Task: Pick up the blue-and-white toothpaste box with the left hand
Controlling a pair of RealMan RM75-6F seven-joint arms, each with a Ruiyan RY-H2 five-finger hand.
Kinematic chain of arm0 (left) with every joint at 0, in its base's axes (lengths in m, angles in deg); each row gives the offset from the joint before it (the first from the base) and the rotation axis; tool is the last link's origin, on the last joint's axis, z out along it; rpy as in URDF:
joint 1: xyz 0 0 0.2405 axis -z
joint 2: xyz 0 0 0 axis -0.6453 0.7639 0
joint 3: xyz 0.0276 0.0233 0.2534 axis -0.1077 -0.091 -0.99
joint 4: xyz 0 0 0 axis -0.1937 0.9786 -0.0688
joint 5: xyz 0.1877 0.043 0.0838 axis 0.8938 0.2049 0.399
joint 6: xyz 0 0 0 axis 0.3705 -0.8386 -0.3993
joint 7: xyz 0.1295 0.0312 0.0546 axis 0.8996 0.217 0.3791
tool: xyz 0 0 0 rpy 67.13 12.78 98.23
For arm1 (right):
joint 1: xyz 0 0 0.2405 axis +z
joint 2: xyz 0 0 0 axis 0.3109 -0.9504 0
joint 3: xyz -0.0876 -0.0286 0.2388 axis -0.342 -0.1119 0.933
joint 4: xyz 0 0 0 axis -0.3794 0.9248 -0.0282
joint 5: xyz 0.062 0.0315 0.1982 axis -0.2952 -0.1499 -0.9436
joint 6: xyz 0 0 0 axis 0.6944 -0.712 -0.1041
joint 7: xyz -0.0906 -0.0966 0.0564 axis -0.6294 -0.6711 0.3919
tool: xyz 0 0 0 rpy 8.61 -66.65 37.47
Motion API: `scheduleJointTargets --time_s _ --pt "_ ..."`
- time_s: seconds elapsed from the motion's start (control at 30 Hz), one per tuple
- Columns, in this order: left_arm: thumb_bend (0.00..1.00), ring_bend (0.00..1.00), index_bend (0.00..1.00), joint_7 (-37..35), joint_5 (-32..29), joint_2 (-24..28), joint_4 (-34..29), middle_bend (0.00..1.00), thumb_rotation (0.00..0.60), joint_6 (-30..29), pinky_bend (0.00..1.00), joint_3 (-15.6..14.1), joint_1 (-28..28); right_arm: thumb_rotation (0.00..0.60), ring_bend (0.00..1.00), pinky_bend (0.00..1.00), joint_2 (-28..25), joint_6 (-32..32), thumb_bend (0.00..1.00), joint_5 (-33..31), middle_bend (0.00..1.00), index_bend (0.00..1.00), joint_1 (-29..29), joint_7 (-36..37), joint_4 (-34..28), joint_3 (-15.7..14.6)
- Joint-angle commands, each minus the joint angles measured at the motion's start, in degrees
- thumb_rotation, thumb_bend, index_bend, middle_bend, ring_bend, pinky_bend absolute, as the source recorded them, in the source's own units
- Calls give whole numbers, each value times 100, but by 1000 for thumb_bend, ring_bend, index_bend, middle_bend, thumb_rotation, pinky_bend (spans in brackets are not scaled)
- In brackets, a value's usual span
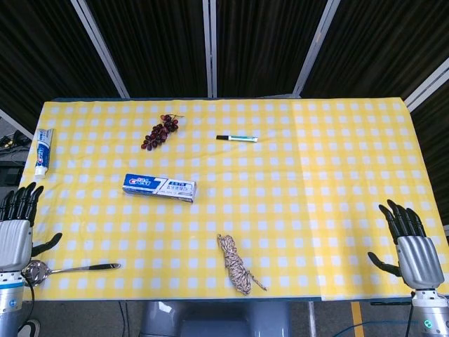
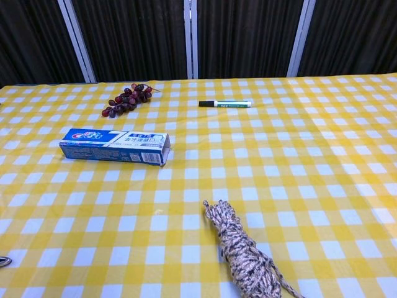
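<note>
The blue-and-white toothpaste box (image 1: 159,187) (image 2: 114,146) lies flat on the yellow checked tablecloth, left of centre, long side running left to right. My left hand (image 1: 17,226) hovers at the table's near left edge, fingers spread, holding nothing, well to the left of and nearer than the box. At the near right edge my right hand (image 1: 410,243) is likewise open and empty. The chest view shows neither hand.
A bunch of dark grapes (image 1: 160,131) (image 2: 126,99) lies behind the box. A marker pen (image 1: 236,138) (image 2: 225,103) sits at the back centre. A coiled rope (image 1: 236,265) (image 2: 243,254) lies near the front. A toothpaste tube (image 1: 43,152) is at far left, a metal spoon (image 1: 70,269) beside my left hand.
</note>
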Motion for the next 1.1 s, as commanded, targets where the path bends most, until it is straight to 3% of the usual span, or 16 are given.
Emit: scheduleJointTargets --time_s 0.03,0.7,0.87,1.1 --pt "67 0 0 12 3 3 -8 0 600 -4 0 -5 -3 600 0 0 -5 -14 85 18 0 0 -6 -1 -4 -8" --pt "68 0 0 152 53 -27 -30 0 600 84 2 -50 50 600 0 0 -30 -48 85 5 0 0 -26 20 -38 3" --pt "70 0 13 289 87 -12 -121 0 600 267 85 -4 211 600 0 0 -43 -29 85 -19 0 0 -22 79 -30 9" --pt "71 91 155 786 -101 59 -149 25 600 1081 193 308 855 600 0 0 -89 -6 84 -62 0 0 -15 235 -39 32"
